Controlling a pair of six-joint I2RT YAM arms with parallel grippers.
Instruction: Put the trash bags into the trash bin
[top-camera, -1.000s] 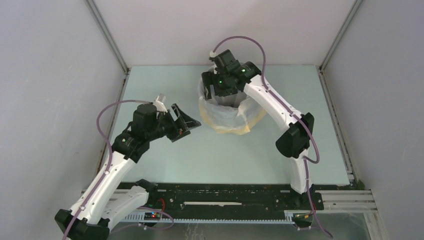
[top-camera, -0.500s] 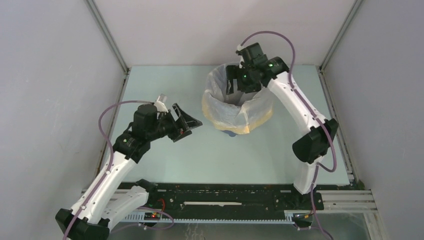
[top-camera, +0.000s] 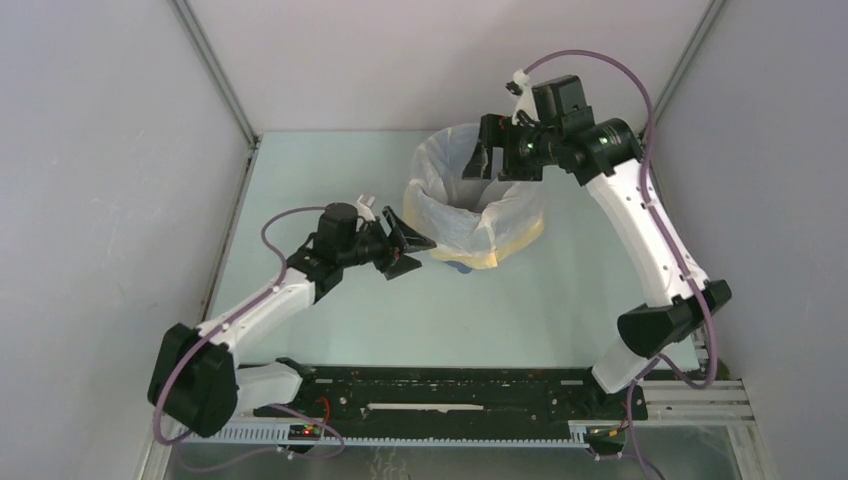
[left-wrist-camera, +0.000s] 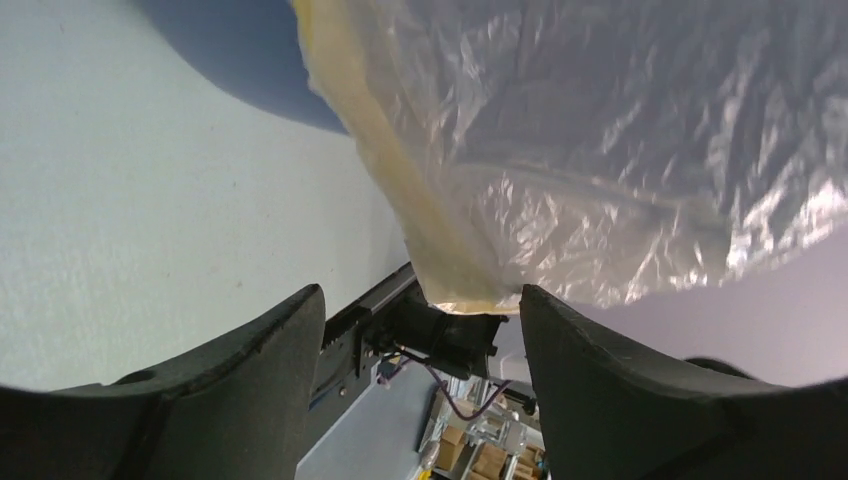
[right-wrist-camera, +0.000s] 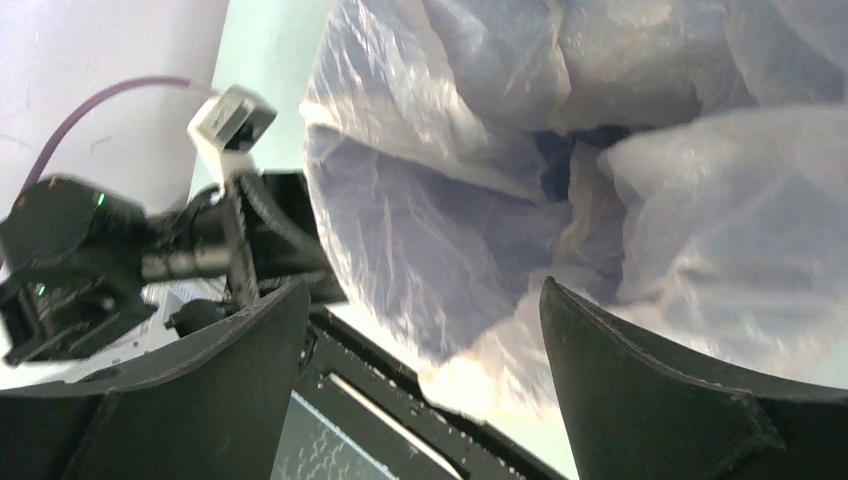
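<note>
Bright, even light (trash bags (left-wrist-camera: 600, 150) glinting softly).

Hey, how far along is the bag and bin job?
Done: the trash bag lines the trash bin, yellow band folded outside over the rim. In hand: nothing; the left end effector, open, sits by the band, the right end effector, open, above the bag's mouth. Left: likely just neatening the rim.

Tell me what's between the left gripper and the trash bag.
Nothing but bare table: the left wrist view shows the trash bag just ahead of the open left gripper.
</note>
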